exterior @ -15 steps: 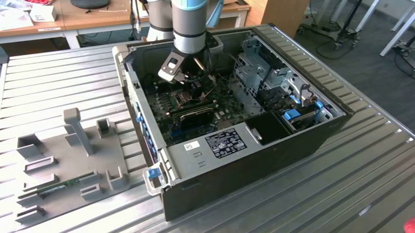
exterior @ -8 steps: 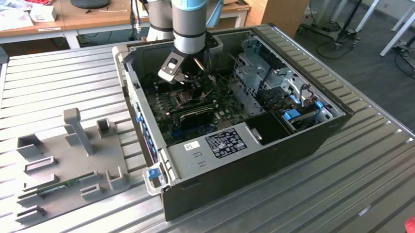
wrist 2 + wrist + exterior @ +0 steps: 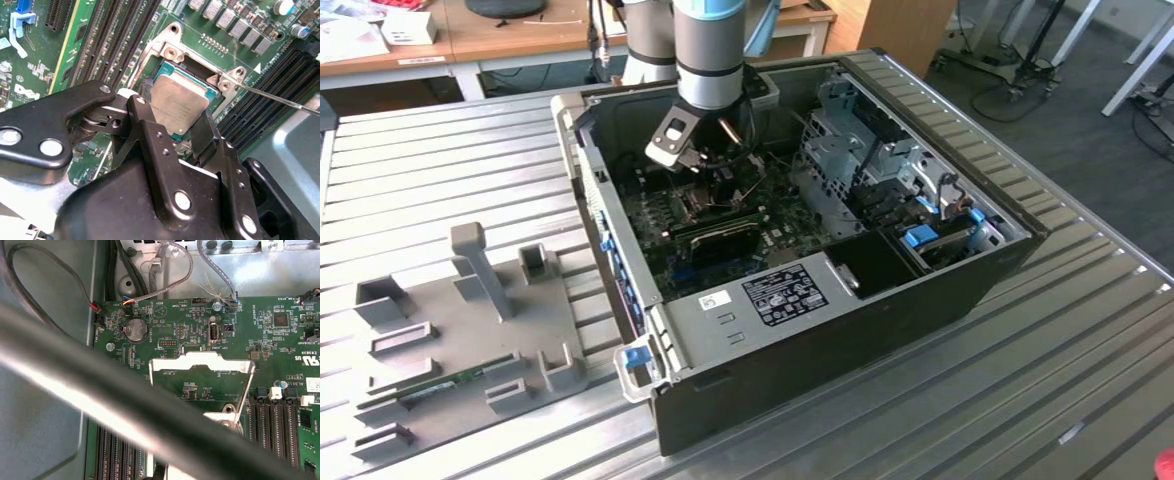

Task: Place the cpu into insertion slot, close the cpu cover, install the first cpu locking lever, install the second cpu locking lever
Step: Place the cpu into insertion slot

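Second wrist view | gripper (image 3: 172, 122) clamped on the cpu (image 3: 180, 97) by opposite edges, holding it flat at the insertion slot (image 3: 167, 50) mid green board (image 3: 30, 70), probably to seat it squarely | first wrist view: cpu cover (image 3: 200, 359) stands hinged open, leaving the slot clear.

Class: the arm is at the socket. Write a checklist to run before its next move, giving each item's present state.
1. Cpu lies within the slot rim: ok.
2. Cpu seated flat: cannot tell.
3. Cover raised, clear of the slot: ok.
4. Lever out to the side, not across the cpu: ok.
5. Gripper at the cpu: ok.
6. Grip released: cannot tell.
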